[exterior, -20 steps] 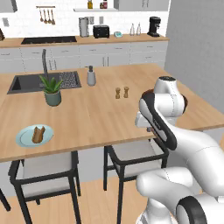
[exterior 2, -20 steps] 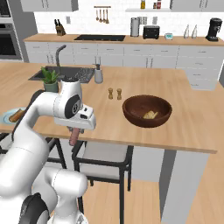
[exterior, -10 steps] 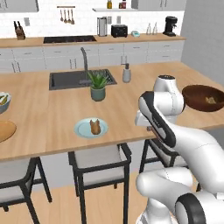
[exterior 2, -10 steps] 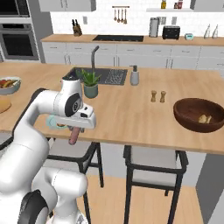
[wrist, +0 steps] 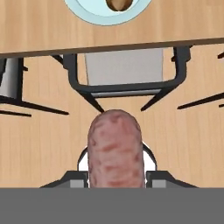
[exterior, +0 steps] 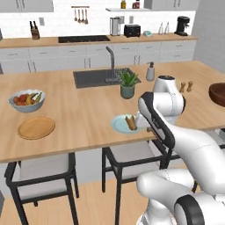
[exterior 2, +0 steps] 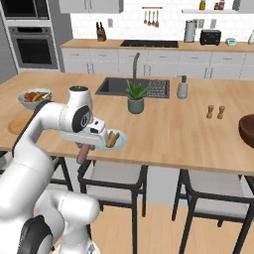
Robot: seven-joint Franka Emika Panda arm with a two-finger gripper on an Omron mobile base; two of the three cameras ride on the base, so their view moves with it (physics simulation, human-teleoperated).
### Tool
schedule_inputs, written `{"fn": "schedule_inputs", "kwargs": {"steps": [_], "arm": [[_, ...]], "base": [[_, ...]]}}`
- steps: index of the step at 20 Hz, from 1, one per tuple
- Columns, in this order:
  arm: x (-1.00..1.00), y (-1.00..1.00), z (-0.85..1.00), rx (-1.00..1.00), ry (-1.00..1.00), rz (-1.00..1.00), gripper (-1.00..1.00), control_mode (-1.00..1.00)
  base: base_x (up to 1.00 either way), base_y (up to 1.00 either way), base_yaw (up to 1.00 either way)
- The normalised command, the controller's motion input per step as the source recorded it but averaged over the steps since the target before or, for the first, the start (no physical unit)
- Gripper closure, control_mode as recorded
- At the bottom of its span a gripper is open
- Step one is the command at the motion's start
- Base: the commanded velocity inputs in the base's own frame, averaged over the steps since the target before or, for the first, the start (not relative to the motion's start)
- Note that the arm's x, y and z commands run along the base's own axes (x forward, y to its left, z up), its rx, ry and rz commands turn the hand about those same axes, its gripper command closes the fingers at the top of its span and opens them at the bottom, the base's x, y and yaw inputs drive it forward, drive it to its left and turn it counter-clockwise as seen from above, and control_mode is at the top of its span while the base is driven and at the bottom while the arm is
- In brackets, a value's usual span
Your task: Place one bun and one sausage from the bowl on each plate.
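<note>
Sausage carried in the fingers, off the tabletop's near edge, tan plate unfilled.

Fingers [exterior 2: 83, 151] pinch a sausage [exterior 2: 83, 153] so it sticks out roughly level from between them, above tabletop [exterior 2: 168, 139] level and just outside the near edge, over a chair [wrist: 124, 74]. The blue-green plate [exterior: 121, 125] by the near edge holds a bun-like piece already; the tan plate [exterior: 36, 128] near the left end is bare, but the blue-green one is likely the carry target. Wooden bowl [exterior 2: 247, 130] sits at the far right edge, well apart.
</note>
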Motion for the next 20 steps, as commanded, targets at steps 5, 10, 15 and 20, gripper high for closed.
{"fn": "schedule_inputs", "kwargs": {"steps": [5, 10, 15, 20], "arm": [[0.00, 0.00, 0.00, 0.00, 0.00, 0.00, 1.00, 1.00], [0.00, 0.00, 0.00, 0.00, 0.00, 0.00, 1.00, 1.00], [0.00, 0.00, 0.00, 0.00, 0.00, 0.00, 1.00, 1.00], [0.95, 0.32, -0.02, -0.01, 0.00, -0.01, 1.00, -1.00]], "base": [[0.41, 0.19, 0.00], [0.58, 0.00, 0.00], [0.51, 0.02, 0.00], [0.00, 0.00, 0.00]]}}
